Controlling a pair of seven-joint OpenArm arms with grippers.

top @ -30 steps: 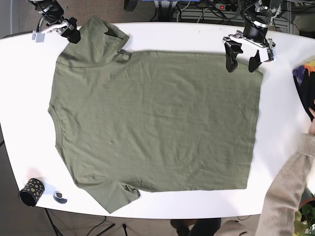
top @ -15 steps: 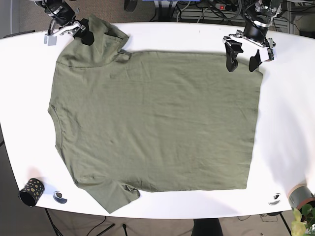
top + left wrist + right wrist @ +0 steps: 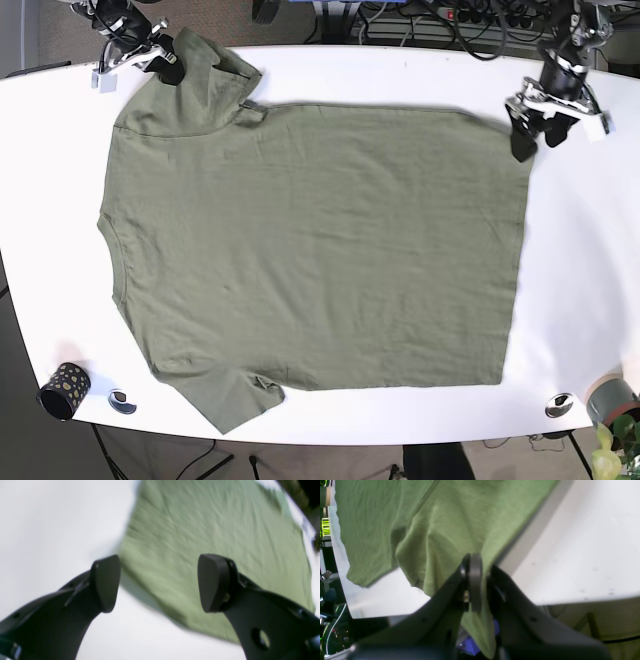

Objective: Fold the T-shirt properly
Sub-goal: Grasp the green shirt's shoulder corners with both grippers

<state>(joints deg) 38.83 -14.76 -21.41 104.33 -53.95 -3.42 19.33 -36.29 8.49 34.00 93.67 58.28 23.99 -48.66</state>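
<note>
An olive-green T-shirt (image 3: pixel 320 240) lies spread flat on the white table (image 3: pixel 50 200), neck to the left and hem to the right. My right gripper (image 3: pixel 165 62) is at the far-left sleeve, shut on its fabric. In the right wrist view the right gripper (image 3: pixel 472 580) pinches a fold of the T-shirt (image 3: pixel 445 517) near the table's edge. My left gripper (image 3: pixel 538 138) is open at the hem's far-right corner. In the left wrist view the left gripper (image 3: pixel 160 582) straddles that corner of the T-shirt (image 3: pixel 212 530) without touching it.
A black dotted cup (image 3: pixel 64 389) and a small round object (image 3: pixel 122 401) sit at the near-left corner. Another small round object (image 3: pixel 559 404) and a grey cylinder (image 3: pixel 610 398) are at the near right, beside a plant (image 3: pixel 610 455). Cables (image 3: pixel 430 20) run behind the table.
The right gripper moved onto the far-left sleeve and shut on it. The left gripper shifted right to the hem's corner. A person's arm at the right edge has left the view.
</note>
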